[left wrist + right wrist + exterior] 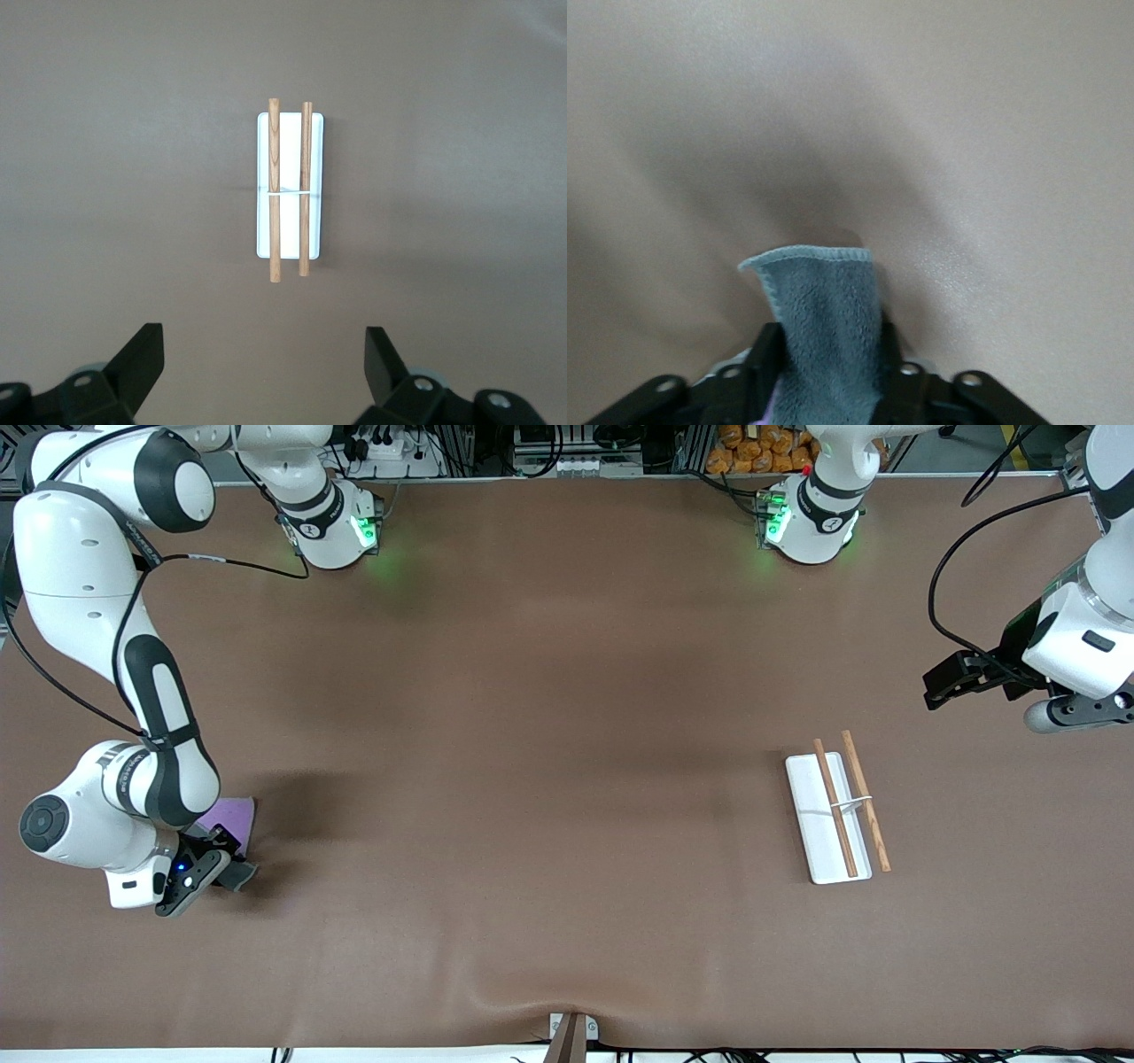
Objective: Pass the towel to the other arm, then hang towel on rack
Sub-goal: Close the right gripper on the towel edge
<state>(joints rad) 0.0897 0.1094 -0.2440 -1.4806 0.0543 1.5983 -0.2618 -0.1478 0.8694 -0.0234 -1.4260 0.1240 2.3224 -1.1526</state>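
1. My right gripper [220, 864] is low at the right arm's end of the brown table [549, 779], toward the edge nearest the front camera, and its jaws are about half open and closing on the small soft towel [232, 819], purple on one face and dark grey on the other.
2. In my right wrist view the towel [826, 332] rises between my two black fingers [764, 354] with its grey, fuzzy face showing and its stitched hem curling over at one corner (a sliver of purple peeks out low by one finger).
3. From the front camera, the purple face spreads out just beside my right wrist, and a dark grey flap sticks out at my fingertips; whether the cloth rests on the table or hangs just above it I cannot tell.
4. The rack [833, 815], a small white rectangular tray carrying two thin parallel brown wooden rods joined by a white bracket, lies flat toward the left arm's end of the table, well apart from the towel.
5. My left gripper [957, 682] waits in the air by the table's edge at the left arm's end, jaws spread wide and holding nothing.
6. My left wrist view looks straight down on the rack [291, 190], which sits framed between my open black fingers [140, 363]; the rods overhang the tray at both ends.
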